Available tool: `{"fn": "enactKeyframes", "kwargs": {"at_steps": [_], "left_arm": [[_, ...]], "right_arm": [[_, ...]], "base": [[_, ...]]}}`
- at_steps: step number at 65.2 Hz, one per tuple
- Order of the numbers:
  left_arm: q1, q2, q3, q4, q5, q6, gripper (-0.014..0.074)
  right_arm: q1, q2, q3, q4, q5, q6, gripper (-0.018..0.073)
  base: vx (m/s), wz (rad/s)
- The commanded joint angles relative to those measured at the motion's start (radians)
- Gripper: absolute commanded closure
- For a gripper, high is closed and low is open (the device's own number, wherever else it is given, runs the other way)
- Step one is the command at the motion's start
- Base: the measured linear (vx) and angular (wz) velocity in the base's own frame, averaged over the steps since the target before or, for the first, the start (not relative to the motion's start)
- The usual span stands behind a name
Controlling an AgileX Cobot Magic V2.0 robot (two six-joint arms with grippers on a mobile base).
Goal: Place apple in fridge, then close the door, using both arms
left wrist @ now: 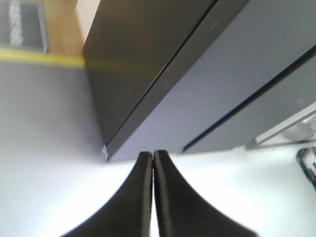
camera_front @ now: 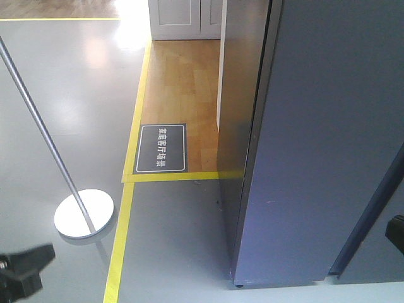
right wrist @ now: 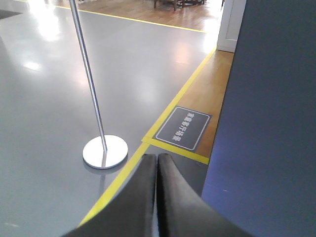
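The fridge [camera_front: 328,145] is stood on the floor [camera_front: 63,95] at the 3 o'clock side of the front view, with its door [camera_front: 334,158] laid flat against its front. A floor sign [camera_front: 162,148] is placed at 12 o'clock, just left of the fridge's side wall and inside the corner formed by the tape lines [camera_front: 129,183]. A stanchion base [camera_front: 84,213] is set at 9 o'clock, left of the tape and well apart from the fridge, its pole [camera_front: 38,120] leaning toward 11 o'clock. Behind the sign, a room door [camera_front: 183,19] is seen at 12 o'clock. The left pincer [left wrist: 153,157] is held at the lower left, below the stanchion base; the right pincer [right wrist: 157,159] is positioned at the far right, before the fridge.
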Motion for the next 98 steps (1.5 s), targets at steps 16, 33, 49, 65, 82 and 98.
{"fn": "enactKeyframes", "kwargs": {"at_steps": [16,33,49,65,82,98], "left_arm": [[-0.007,-0.008,0.005,-0.051,-0.025,-0.005,0.0603],[-0.007,-0.008,0.005,-0.051,-0.066,-0.005,0.0602],[-0.007,-0.008,0.005,-0.051,-0.081,-0.005,0.0602],[-0.007,-0.008,0.005,-0.050,-0.077,-0.005,0.0602],[-0.007,-0.008,0.005,-0.064,-0.087,-0.005,0.0602],[-0.007,-0.007,0.005,-0.362,-0.106,-0.005,0.0602]], "right_arm": [[-0.004,0.010,0.059,0.004,-0.045,-0.035,0.0565],[-0.004,0.010,0.078,0.016,-0.044,-0.035,0.0565],[-0.004,0.010,0.078,0.016,-0.044,-0.035,0.0565],[-0.004,0.010,0.078,0.016,-0.044,-0.035,0.0565],[-0.004,0.010,0.078,0.016,-0.044,-0.036,0.0565],[-0.004,0.010,0.078,0.016,-0.044,-0.036,0.0565]], "base": [[0.00,0.00],[0.00,0.00],[0.00,0.00],[0.00,0.00],[0.00,0.00],[0.00,0.00]]}}
